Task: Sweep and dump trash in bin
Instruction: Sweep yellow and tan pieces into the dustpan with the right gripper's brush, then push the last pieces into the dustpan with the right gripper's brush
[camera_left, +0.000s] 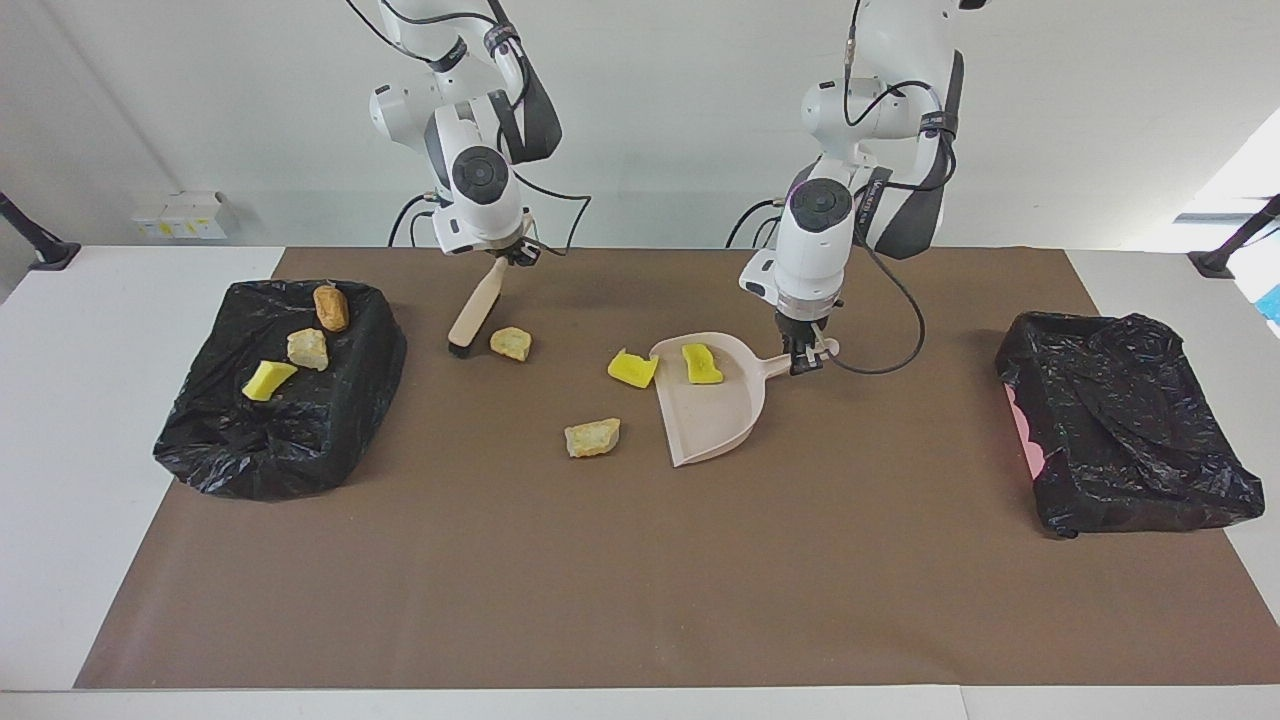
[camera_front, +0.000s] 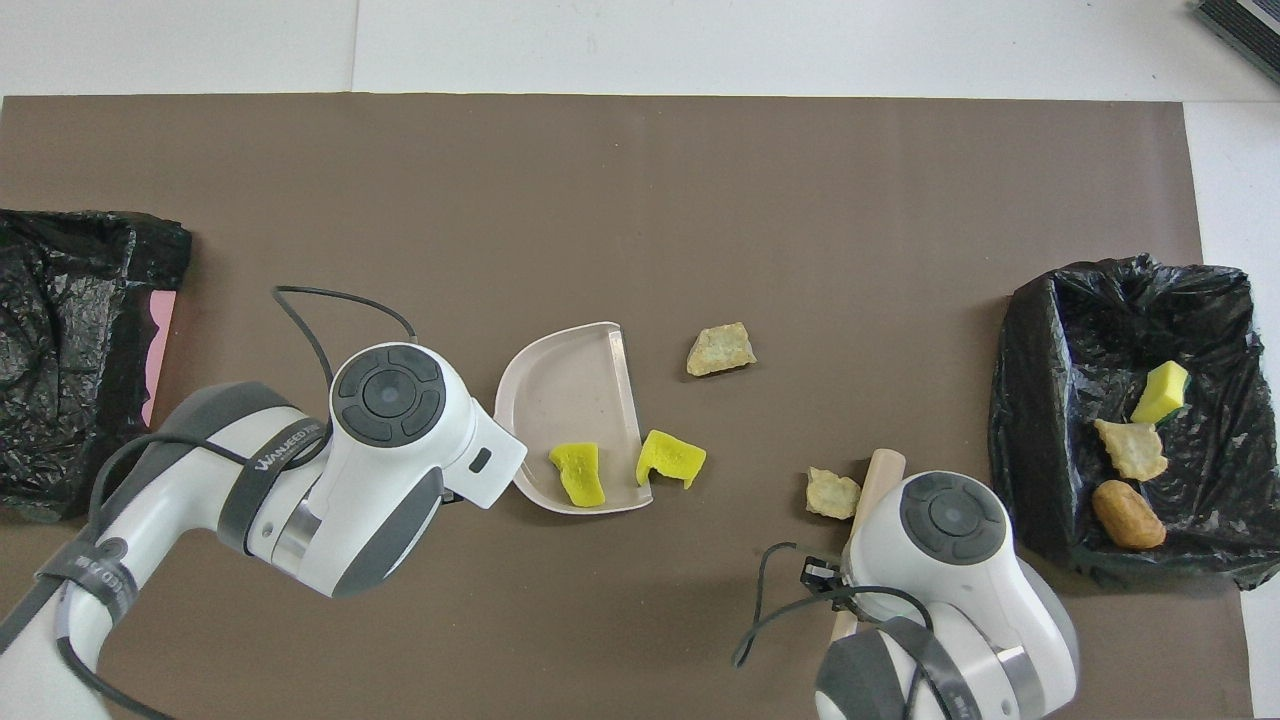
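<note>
The right gripper (camera_left: 508, 258) clamps the brush (camera_left: 474, 316), bristles just beside a tan lump (camera_left: 510, 343). The left gripper (camera_left: 806, 352) grips the dustpan (camera_left: 712, 420) handle, a yellow sponge piece (camera_left: 702, 363) inside it. Sweep low toward the pan's mouth, keeping the pan flat.
</note>
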